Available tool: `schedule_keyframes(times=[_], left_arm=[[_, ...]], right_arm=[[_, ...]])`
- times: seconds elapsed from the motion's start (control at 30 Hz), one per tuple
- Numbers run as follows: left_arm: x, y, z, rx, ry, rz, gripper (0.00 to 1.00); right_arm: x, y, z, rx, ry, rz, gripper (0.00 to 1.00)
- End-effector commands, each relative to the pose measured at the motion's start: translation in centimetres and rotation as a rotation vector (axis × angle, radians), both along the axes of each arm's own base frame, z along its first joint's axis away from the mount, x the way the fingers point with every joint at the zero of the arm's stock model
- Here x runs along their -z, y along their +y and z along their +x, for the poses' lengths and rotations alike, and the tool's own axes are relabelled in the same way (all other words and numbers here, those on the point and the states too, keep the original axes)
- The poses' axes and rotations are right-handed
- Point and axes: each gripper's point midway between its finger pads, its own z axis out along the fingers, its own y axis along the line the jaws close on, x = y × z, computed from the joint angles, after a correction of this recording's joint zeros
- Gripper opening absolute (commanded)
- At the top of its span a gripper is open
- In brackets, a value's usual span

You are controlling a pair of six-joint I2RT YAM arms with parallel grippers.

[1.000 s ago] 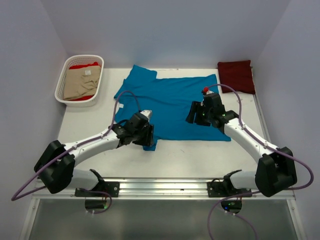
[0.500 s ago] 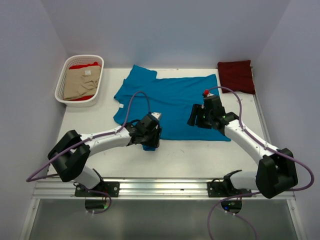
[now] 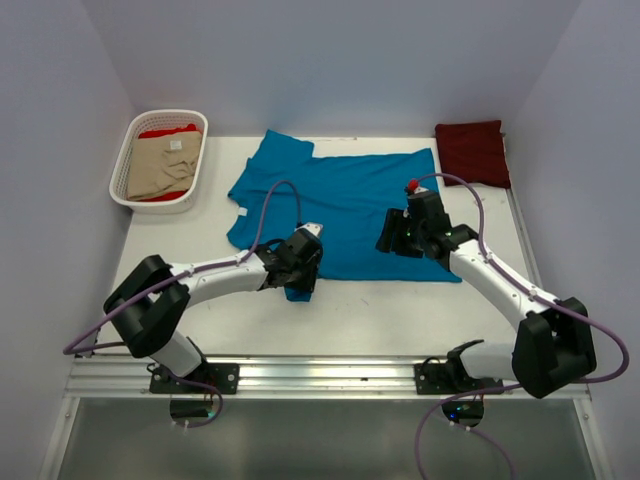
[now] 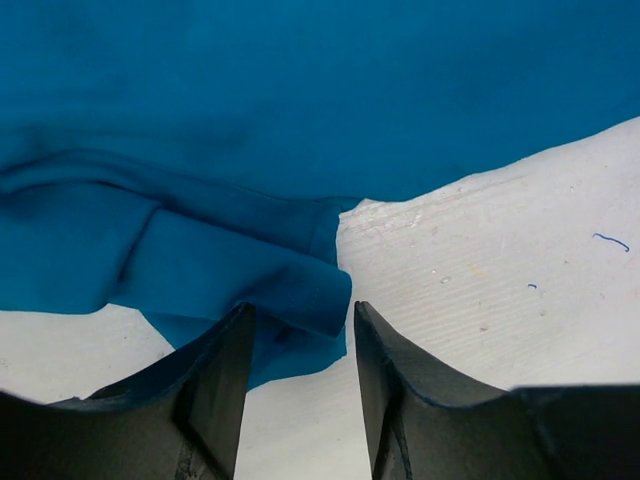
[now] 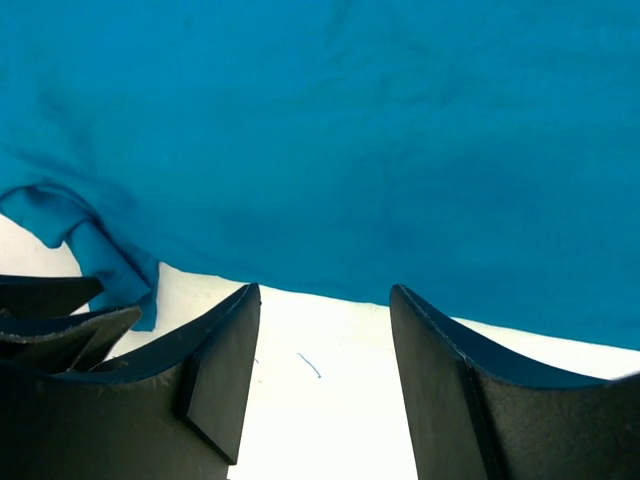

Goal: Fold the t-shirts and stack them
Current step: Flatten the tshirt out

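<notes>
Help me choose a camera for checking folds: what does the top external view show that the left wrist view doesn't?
Top external only: the basket with beige shirt and red shirt, the maroon shirt, the right hand. Left wrist only: the bunched fold close up at the left hand, a loose blue thread. Both: the teal shirt and the table.

teal t-shirt (image 3: 345, 200): was plain teal-blue
maroon t-shirt (image 3: 472, 150): was dark maroon
beige t-shirt (image 3: 160, 168): was plain beige
red t-shirt (image 3: 168, 131): was bright red
basket (image 3: 150, 204): was white, slotted
bench (image 3: 400, 310): was white
arms (image 3: 215, 282): were white with black joints
</notes>
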Motion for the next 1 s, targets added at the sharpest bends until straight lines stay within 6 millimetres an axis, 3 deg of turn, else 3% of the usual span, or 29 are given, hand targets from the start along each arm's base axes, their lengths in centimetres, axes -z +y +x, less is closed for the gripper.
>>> schedule_keyframes(times=[0.0, 0.17, 0.27, 0.4, 0.53, 0.73, 0.83, 0.97], left_arm=[[-1.2, -1.1, 1.9, -0.016, -0.087, -0.029, 0.47], [-0.9, -1.2, 2.1, -0.022, -0.089, -0.025, 0.34], [-1.0, -1.1, 2.1, -0.028, -0.092, -0.029, 0.15], [-1.5, -0.8, 2.1, -0.038, -0.099, -0.025, 0.0], [-3.8, 0.4, 1.8, -0.084, -0.116, -0.019, 0.0], [-6.5, 6.2, -1.9, -0.201, -0.076, 0.078, 0.0], [-7.7, 7.6, -3.3, -0.233, -0.07, 0.061, 0.0], [-7.1, 9.5, -5.5, -0.283, -0.007, 0.072, 0.0]], right_arm=[[-1.3, -0.1, 0.2, -0.001, -0.046, 0.003, 0.58], [-1.1, -0.2, 0.0, 0.0, -0.045, 0.001, 0.55], [-0.9, -0.2, -0.1, 0.0, -0.045, 0.002, 0.54], [-0.7, -0.3, -0.2, 0.004, -0.039, 0.002, 0.53], [-0.7, -0.3, -0.1, 0.006, -0.042, 0.001, 0.53], [-0.3, -0.4, 0.0, 0.01, -0.035, -0.003, 0.53], [0.2, -0.2, -0.1, 0.007, -0.023, -0.001, 0.53], [0.3, -0.1, 0.1, 0.007, -0.011, -0.001, 0.54]])
